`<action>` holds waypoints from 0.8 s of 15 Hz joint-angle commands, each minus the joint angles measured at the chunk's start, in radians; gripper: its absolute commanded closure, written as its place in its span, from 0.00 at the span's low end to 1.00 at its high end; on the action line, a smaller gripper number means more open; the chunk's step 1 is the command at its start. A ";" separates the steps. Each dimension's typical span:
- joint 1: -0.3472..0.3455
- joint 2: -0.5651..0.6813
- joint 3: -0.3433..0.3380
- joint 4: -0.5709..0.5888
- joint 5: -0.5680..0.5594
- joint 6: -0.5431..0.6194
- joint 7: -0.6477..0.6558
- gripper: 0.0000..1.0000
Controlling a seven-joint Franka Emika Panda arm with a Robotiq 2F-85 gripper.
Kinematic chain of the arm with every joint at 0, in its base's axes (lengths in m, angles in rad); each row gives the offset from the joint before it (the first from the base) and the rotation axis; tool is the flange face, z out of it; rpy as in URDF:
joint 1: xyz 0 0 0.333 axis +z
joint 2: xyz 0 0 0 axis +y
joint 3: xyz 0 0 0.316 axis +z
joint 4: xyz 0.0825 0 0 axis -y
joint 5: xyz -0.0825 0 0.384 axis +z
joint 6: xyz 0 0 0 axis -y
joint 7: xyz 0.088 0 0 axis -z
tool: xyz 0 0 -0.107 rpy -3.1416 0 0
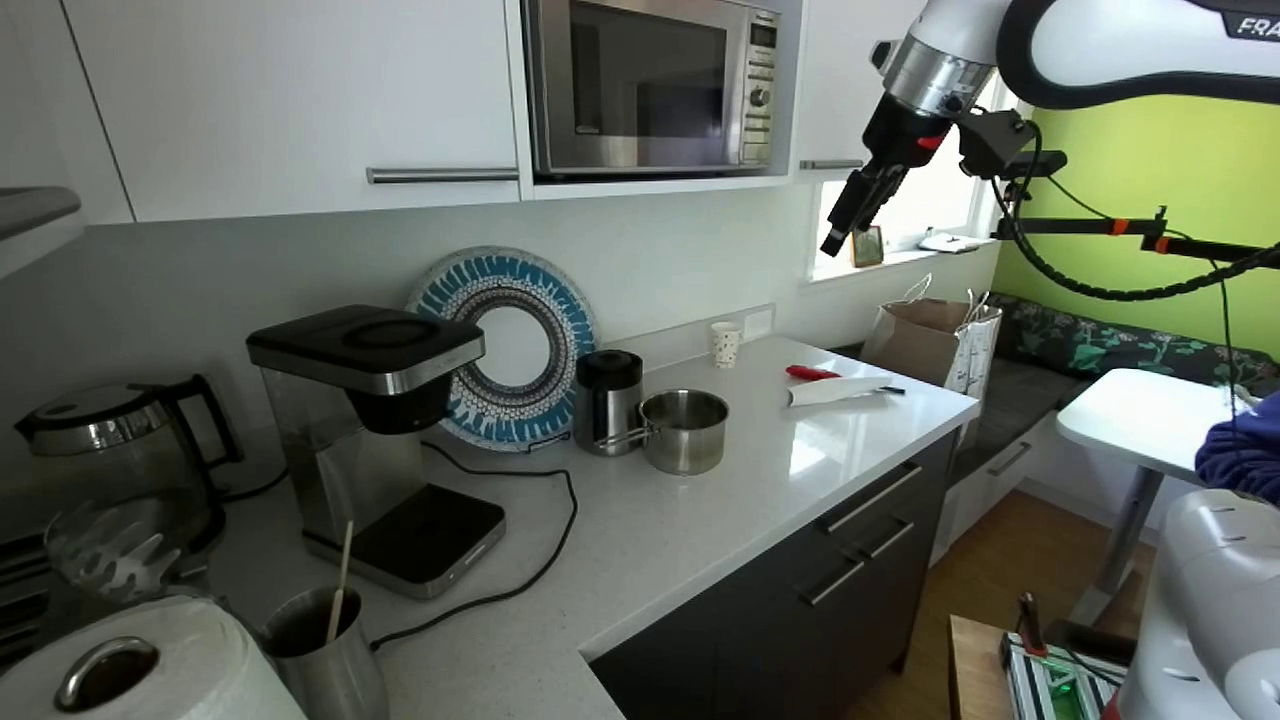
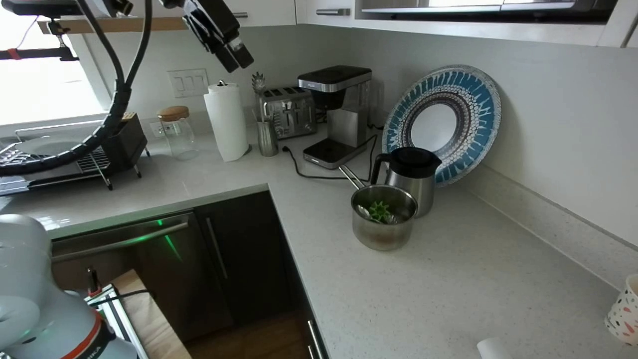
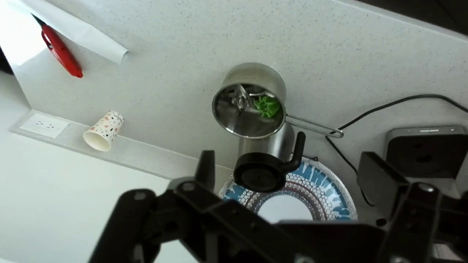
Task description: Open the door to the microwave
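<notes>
The microwave (image 1: 760, 125) is silver-grey and sits in an open bay of the white wall cabinets. Its door (image 1: 648, 75) is a dark glass panel in a silver frame, and it is shut. Only the lower front edge of the microwave (image 2: 458, 8) shows at the top of an exterior view. The microwave is out of the wrist view. My gripper (image 1: 838, 238) hangs tilted downward, to the right of the microwave and below it in that exterior view, apart from it. It also shows in an exterior view (image 2: 238, 59). In the wrist view the gripper (image 3: 287, 168) has its fingers wide apart with nothing between them.
White cabinet doors (image 1: 300, 100) flank the microwave. Below, on the counter (image 1: 740, 490), stand a coffee machine (image 1: 365, 345), a round patterned plate (image 1: 575, 310), a steel carafe (image 1: 605, 410), a saucepan (image 1: 685, 440) and a paper cup (image 1: 725, 345). A red lighter (image 3: 62, 51) lies farther along.
</notes>
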 commanded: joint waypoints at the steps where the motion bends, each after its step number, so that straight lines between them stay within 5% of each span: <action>1: 0.000 0.025 -0.053 0.047 0.030 0.174 0.015 0.00; 6: 0.022 0.113 -0.214 0.227 0.171 0.392 -0.063 0.01; 7: 0.026 0.127 -0.244 0.250 0.220 0.429 -0.067 0.26; 9: 0.041 0.174 -0.305 0.291 0.329 0.496 -0.071 0.32; 12: 0.012 0.245 -0.361 0.301 0.423 0.602 -0.073 0.56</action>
